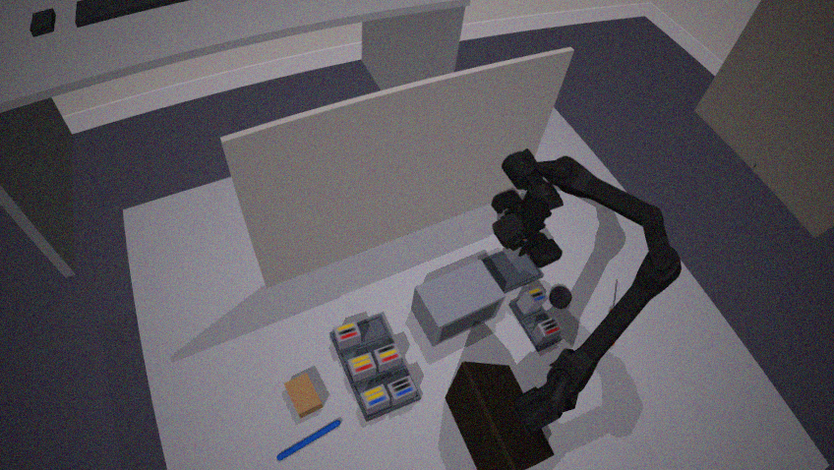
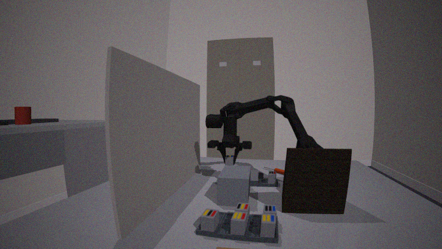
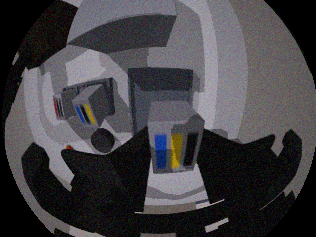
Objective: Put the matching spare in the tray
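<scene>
My gripper (image 1: 521, 252) (image 2: 229, 162) (image 3: 170, 128) is shut on a grey block (image 2: 229, 159) (image 3: 176, 134) with blue, yellow and black stripes. It hangs above the dark grey tray (image 1: 513, 271) (image 3: 160, 76); in the top view the fingers hide the block. A small rack (image 1: 531, 321) (image 2: 262, 184) beside the tray bears a block (image 1: 530, 300) (image 3: 87, 106) striped yellow, black and blue, and a black-and-red striped block (image 1: 548, 328) (image 2: 271, 177). A larger rack (image 1: 379, 331) (image 2: 229, 237) bears several striped blocks. I cannot tell which unit is the mounted one; no printed back shows.
A grey box (image 1: 461, 291) (image 2: 233, 185) stands against the tray's left side. A tall panel (image 1: 379, 175) (image 2: 148, 148) stands behind. A black cylinder (image 1: 560, 297) (image 3: 102, 140), a dark brown box (image 1: 496, 408) (image 2: 315, 181), a tan block (image 1: 303, 394) and a blue pen (image 1: 309, 439) lie around.
</scene>
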Tool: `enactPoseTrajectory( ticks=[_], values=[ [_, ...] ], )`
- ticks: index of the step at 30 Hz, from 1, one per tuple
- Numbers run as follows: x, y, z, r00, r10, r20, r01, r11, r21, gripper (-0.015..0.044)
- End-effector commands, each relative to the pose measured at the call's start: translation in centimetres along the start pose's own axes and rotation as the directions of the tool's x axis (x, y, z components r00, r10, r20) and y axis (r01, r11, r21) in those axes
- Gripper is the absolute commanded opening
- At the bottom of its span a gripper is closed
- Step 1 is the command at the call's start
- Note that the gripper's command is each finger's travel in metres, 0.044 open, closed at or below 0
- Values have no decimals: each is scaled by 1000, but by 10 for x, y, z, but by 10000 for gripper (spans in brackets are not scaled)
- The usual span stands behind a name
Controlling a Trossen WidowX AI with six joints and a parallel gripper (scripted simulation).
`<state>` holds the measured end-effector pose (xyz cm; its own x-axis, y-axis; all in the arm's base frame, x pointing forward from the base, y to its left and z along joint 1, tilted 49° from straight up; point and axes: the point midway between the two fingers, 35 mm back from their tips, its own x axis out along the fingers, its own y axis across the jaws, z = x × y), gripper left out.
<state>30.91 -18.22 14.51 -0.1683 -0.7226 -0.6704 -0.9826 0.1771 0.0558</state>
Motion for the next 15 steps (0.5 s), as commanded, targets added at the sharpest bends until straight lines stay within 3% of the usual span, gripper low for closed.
enactPoseTrajectory(
  ticks=[1,15],
  values=[
    [4,1,0,1000,0,-4,0,1000,-4,0],
    [15,1,-1,1000,0,-5,0,1000,-4,0]
  ],
)
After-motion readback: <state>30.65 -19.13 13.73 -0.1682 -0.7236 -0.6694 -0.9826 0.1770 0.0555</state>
